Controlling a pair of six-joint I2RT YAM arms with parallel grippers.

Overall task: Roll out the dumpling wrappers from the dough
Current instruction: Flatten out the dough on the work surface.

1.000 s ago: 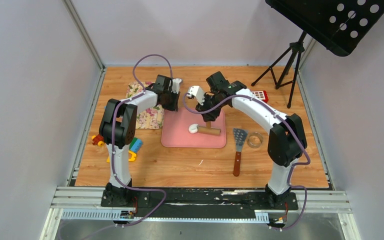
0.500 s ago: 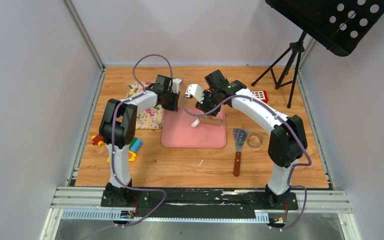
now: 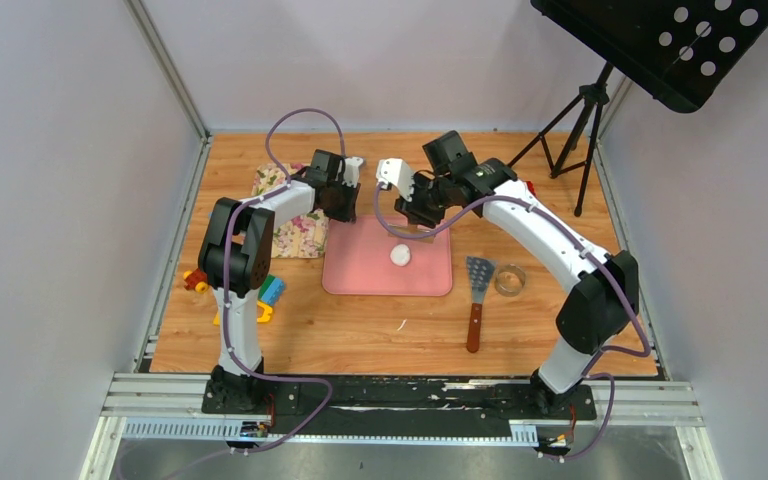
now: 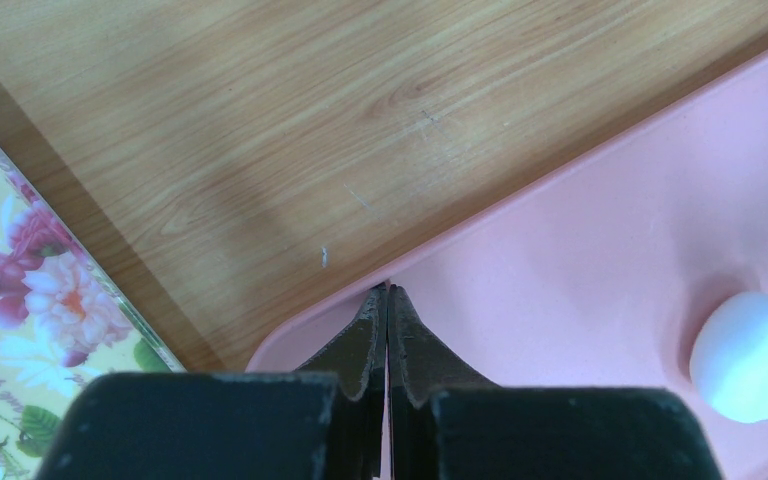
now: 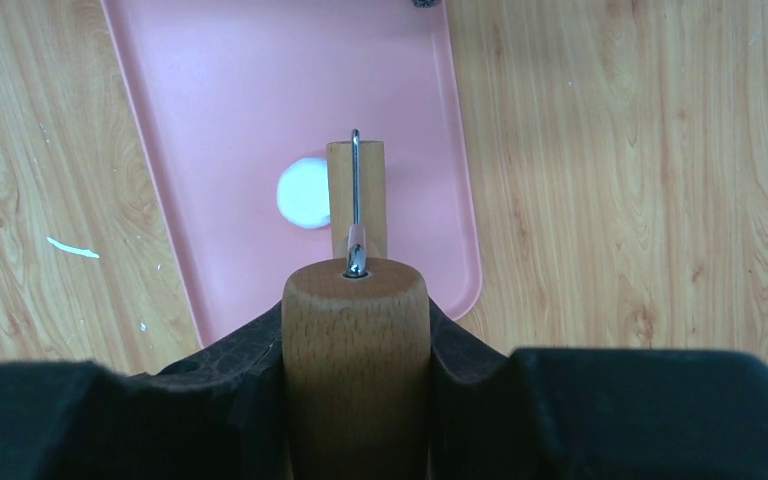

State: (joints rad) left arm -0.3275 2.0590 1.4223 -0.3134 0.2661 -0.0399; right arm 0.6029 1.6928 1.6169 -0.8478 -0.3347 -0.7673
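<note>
Pink mat [image 3: 360, 272], dough ball [image 3: 401, 255], rolling pin [image 5: 356, 350] clear from right wrist

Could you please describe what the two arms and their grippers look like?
The left arm and the right arm are both built of white tubular links joined by chunky black joints, and a looping purple cable trails along each. The left gripper and the right gripper have black fingers, with a white housing at each wrist.

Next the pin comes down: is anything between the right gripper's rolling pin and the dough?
Nothing visible does. The rolling pin in the right gripper hangs over the pink mat near the dough; the left gripper sits at the mat's corner, apart.
</note>
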